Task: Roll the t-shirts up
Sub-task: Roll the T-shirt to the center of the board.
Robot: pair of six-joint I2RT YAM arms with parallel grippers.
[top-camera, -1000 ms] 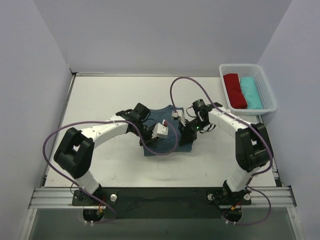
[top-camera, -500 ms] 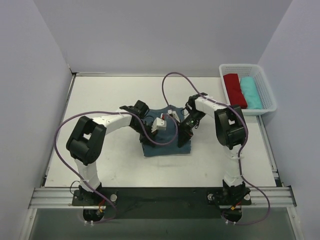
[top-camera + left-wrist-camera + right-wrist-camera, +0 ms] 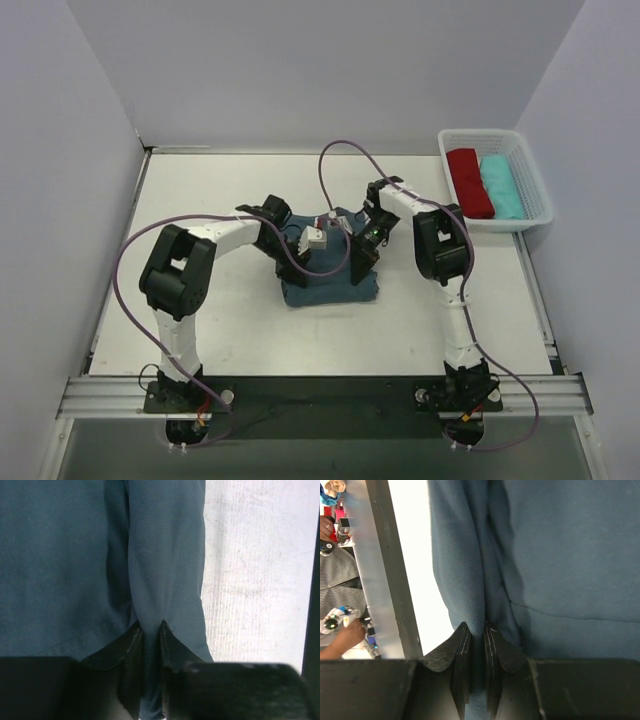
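The slate-blue t-shirt [image 3: 330, 288] lies bunched near the middle of the white table [image 3: 200, 200], pinched at 2 points by both arms. The left gripper [image 3: 150, 630] is all but closed, its 2 fingers nipping a narrow pleat of the cloth beside a stitched hem, with bare tabletop showing just past the fold. The right gripper [image 3: 476, 630] is likewise nearly shut on a ridge of fabric, and the cloth falls away in deep creases on only one side of it. From the top camera the 2 wrists meet over the far half of the garment, while its near half sits in a thick band that runs left to right, roughly parallel to the table's near edge. That makes the long axis crosswise to the arms. Which end is collar and which is hem cannot be told from above. Bare tabletop surrounds the shirt, widest on the left toward the side wall, with a strip between the bundle and the metal rail [image 3: 320, 392] at the front and another toward the back wall. On the right a white basket [image 3: 540, 190] stands at the far corner, well apart from the shirt, holding a red roll [image 3: 468, 180] and a teal roll [image 3: 502, 186] side by side. Purple cables [image 3: 335, 150] arch above both arms.
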